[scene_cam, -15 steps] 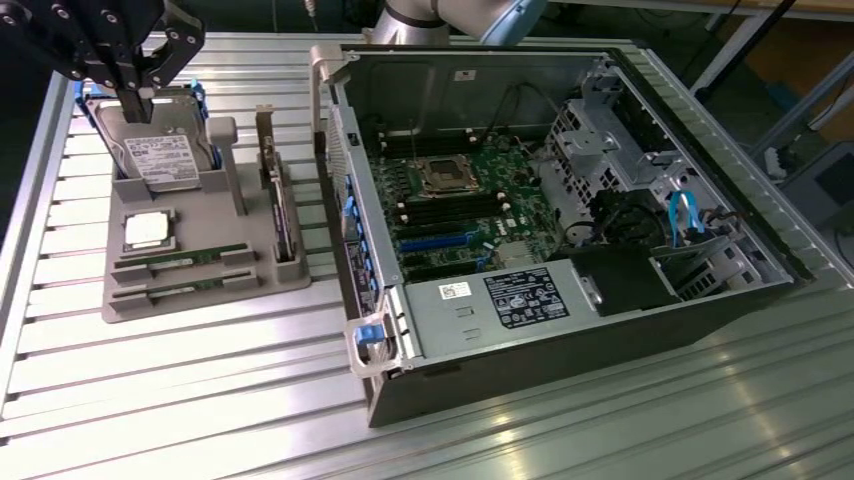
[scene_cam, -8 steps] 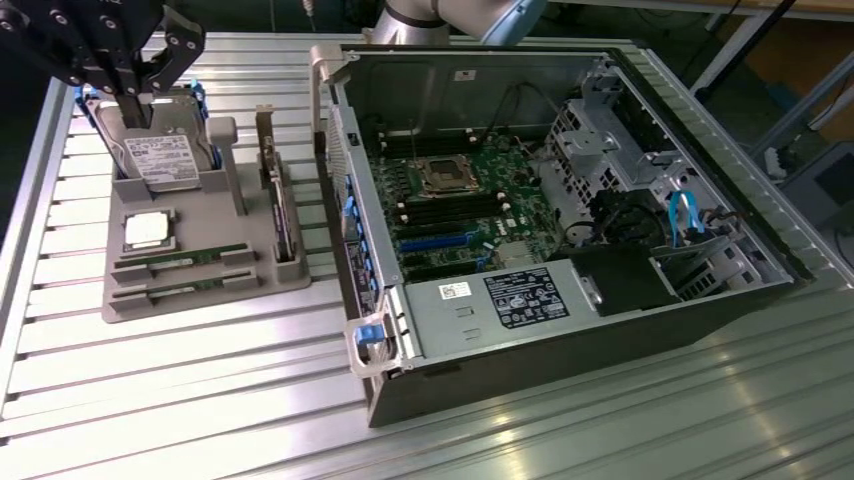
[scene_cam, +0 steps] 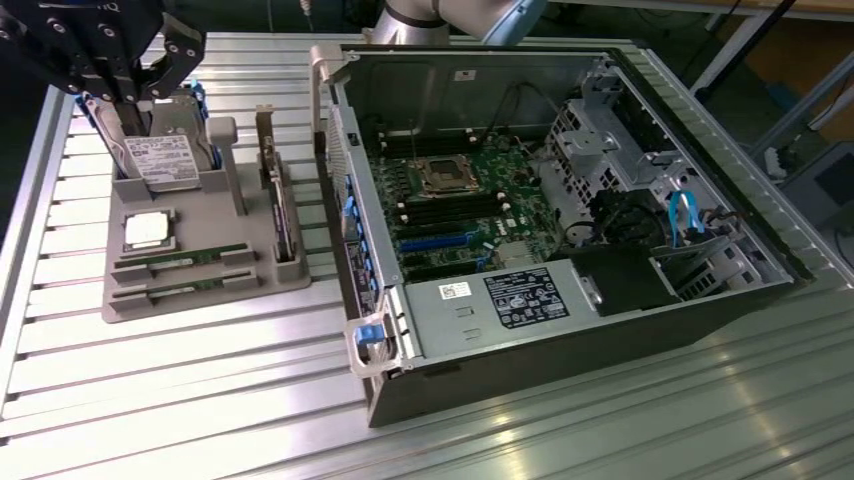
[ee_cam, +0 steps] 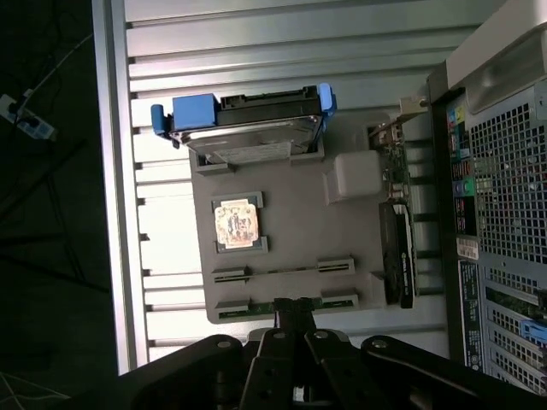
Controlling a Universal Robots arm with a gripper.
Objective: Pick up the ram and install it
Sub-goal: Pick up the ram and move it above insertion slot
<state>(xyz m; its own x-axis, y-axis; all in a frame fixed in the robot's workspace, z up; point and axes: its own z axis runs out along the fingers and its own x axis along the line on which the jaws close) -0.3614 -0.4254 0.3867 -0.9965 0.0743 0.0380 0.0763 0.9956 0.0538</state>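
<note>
Two ram sticks lie in slots at the near end of a grey parts tray point(scene_cam: 254, 285): one ram point(scene_cam: 183, 262) and a second ram point(scene_cam: 180, 287) just in front of it. In the wrist view they are thin green strips, one ram point(ee_cam: 282, 272) and the other ram point(ee_cam: 256, 304). My black gripper point(scene_cam: 130, 92) hangs over the tray's near part, high above the sticks. Its fingers point(ee_cam: 293, 309) are shut together with nothing between them.
The tray also holds a hard drive with blue rails point(scene_cam: 167, 155), a square silver processor point(scene_cam: 147, 230) and a larger upright card point(scene_cam: 276, 210). An open computer case point(scene_cam: 561, 330) lies at the exterior view's right, motherboard point(scene_cam: 454, 210) exposed. Slatted metal table point(scene_cam: 160, 390) all around.
</note>
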